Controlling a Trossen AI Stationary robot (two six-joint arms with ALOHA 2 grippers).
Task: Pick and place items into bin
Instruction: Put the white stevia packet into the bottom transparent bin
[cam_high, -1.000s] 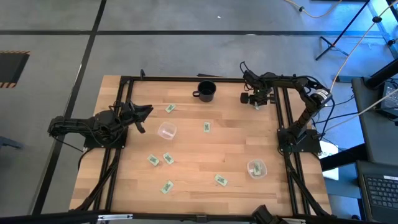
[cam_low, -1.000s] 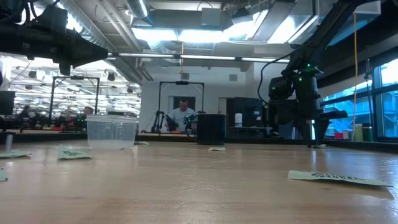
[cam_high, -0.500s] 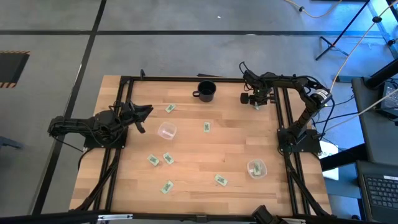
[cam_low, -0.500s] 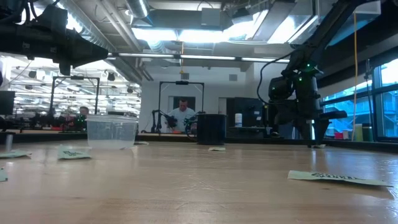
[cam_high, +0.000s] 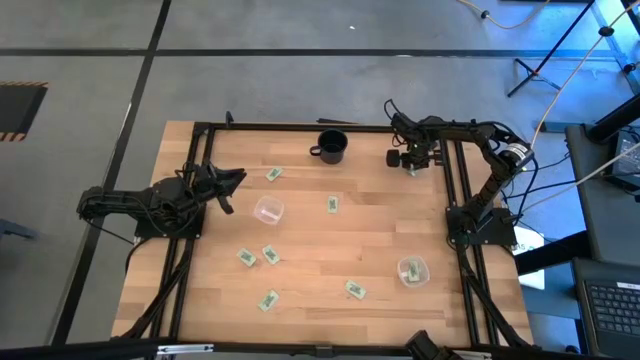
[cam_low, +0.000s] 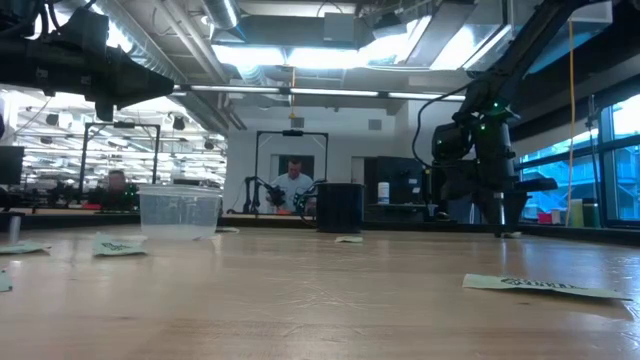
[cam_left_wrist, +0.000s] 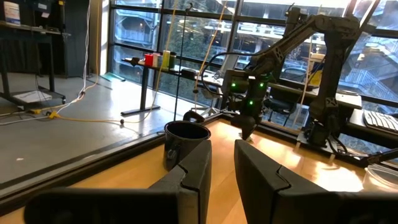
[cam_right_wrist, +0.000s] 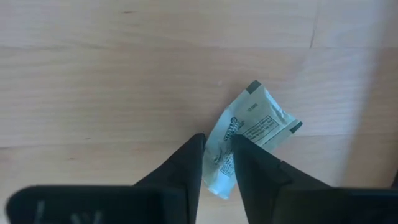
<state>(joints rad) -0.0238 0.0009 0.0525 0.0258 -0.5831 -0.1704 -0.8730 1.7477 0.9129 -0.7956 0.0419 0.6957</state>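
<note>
Right fingers (cam_right_wrist: 214, 163) down at far right corner of surface (cam_high: 380, 225), pinching onto a packet (cam_right_wrist: 249, 134) for transfer to bin (cam_high: 412, 271); left fingers (cam_left_wrist: 221, 168) parked near left edge, nearly clenched, empty.

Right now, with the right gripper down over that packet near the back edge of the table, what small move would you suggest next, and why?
Probably finish closing and lift straight up. The right gripper straddles one end of the packet, which lies flat on the table. Its fingers look nearly closed on it, though a firm pinch isn't confirmed.
</note>
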